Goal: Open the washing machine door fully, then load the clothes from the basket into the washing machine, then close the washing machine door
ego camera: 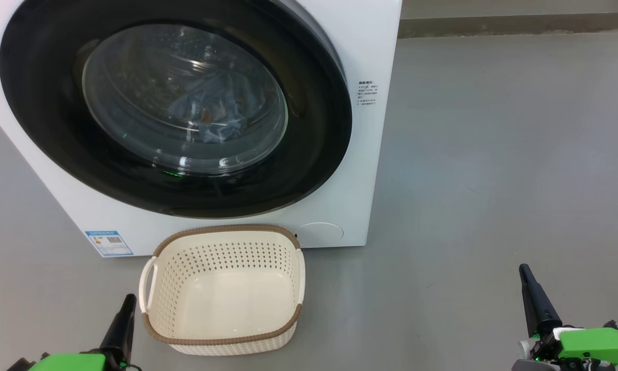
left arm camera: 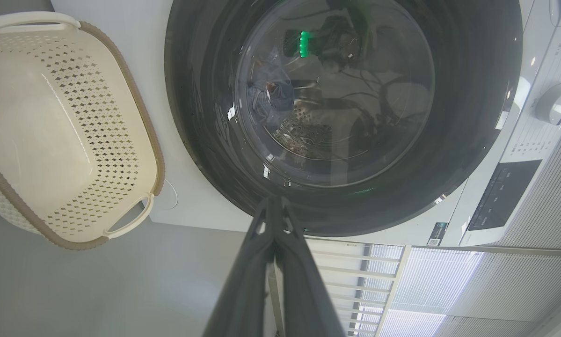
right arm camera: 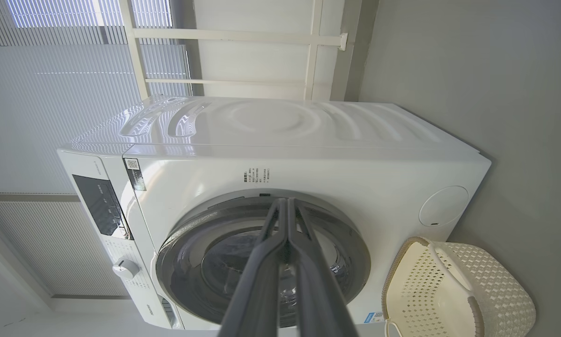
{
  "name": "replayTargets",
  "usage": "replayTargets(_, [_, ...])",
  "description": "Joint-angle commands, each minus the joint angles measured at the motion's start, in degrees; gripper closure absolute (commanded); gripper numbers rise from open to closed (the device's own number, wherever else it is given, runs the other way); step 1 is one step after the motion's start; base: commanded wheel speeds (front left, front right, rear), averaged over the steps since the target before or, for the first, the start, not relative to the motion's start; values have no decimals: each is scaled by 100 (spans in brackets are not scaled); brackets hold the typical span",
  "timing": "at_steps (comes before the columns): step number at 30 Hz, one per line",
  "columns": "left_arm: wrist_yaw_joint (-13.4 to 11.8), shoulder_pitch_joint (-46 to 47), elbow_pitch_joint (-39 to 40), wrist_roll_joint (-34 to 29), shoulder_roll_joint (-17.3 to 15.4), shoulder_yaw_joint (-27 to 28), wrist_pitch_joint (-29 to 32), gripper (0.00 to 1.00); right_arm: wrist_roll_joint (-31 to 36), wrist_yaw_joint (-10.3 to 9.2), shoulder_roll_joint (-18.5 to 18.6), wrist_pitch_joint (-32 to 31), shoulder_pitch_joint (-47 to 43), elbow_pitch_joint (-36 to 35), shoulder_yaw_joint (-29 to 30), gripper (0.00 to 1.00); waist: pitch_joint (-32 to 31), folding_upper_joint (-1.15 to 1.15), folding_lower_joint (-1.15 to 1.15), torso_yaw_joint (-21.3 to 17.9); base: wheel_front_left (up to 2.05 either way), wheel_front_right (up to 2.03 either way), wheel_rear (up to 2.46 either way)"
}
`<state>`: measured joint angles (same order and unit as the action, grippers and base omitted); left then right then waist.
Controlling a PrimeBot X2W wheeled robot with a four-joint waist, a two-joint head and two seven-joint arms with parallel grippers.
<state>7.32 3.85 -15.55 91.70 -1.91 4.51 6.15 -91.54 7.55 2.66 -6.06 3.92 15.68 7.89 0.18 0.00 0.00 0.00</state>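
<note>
The white washing machine (ego camera: pixel 370 62) stands ahead with its round black door (ego camera: pixel 46 134) lying shut against the front. Through the glass porthole, the light blue clothes (ego camera: pixel 211 111) lie inside the drum. The cream basket (ego camera: pixel 226 288) with a brown rim sits on the floor just in front of the machine, with nothing in it. My left gripper (ego camera: pixel 130 300) is shut at the lower left, just left of the basket. My right gripper (ego camera: pixel 524 270) is shut at the lower right, well away over bare floor. In the wrist views each gripper, left (left arm camera: pixel 274 202) and right (right arm camera: pixel 284 202), has its fingers pressed together, pointing at the door (left arm camera: pixel 472 117) (right arm camera: pixel 182 252).
A blue label (ego camera: pixel 109 242) and a round cap (ego camera: pixel 320 234) sit low on the machine's front. A control panel with a knob (left arm camera: pixel 556 103) is at the top of the machine. Grey floor stretches to the right of the machine up to a wall skirting (ego camera: pixel 515 23).
</note>
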Motion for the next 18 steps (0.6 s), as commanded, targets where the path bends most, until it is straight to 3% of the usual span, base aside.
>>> replayTargets(1, [17, 234, 151, 46, -97, 202, 35, 100, -57, -6, 22, -47, 226, -166, -132, 100, 0, 0, 0, 0, 0, 0, 0])
replayTargets(18, [17, 234, 151, 47, -97, 201, 34, 100, -57, -6, 22, -48, 226, -166, -131, 100, 0, 0, 0, 0, 0, 0, 0])
